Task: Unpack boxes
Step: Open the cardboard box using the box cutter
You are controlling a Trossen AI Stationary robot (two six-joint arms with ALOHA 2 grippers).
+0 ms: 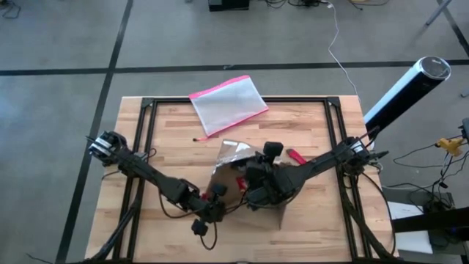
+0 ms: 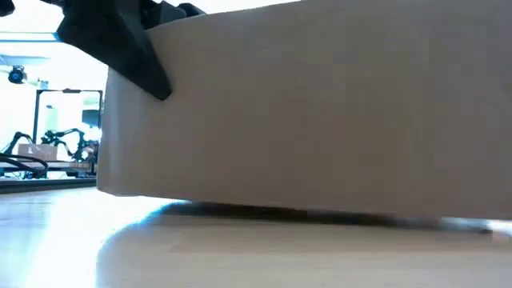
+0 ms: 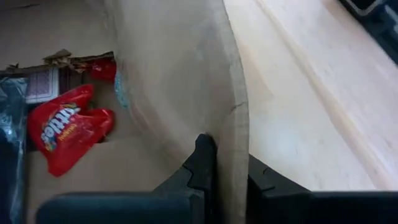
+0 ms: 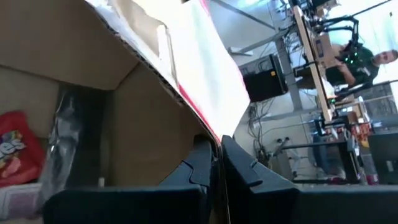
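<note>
The brown cardboard box [image 1: 226,173] stands open in the middle of the table, and both grippers are shut on its walls. My left gripper [image 1: 214,207] is at its near side and my right gripper [image 1: 254,187] at its far side. Inside lie a red candy bag [image 3: 65,127] and a dark plastic-wrapped item [image 4: 68,143]. In the low view the box [image 2: 320,112] fills the picture, its underside a little above the table at one end. My left gripper [image 3: 227,167] holds a side wall of the box at its top edge [image 3: 231,124], one finger [image 3: 202,155] inside and the other [image 3: 258,175] outside. My right gripper [image 4: 214,157] pinches a thin cardboard wall by its edge [image 4: 208,135], seen edge-on between the fingers. One finger [image 4: 199,160] is on the inner side, the other on the outer side.
A pink-edged translucent pouch [image 1: 229,103] lies at the table's far edge. A small red object [image 1: 295,156] lies right of the box. A loose flap [image 1: 282,214] sticks out toward the far edge. Bare wood shows at the near left and near right.
</note>
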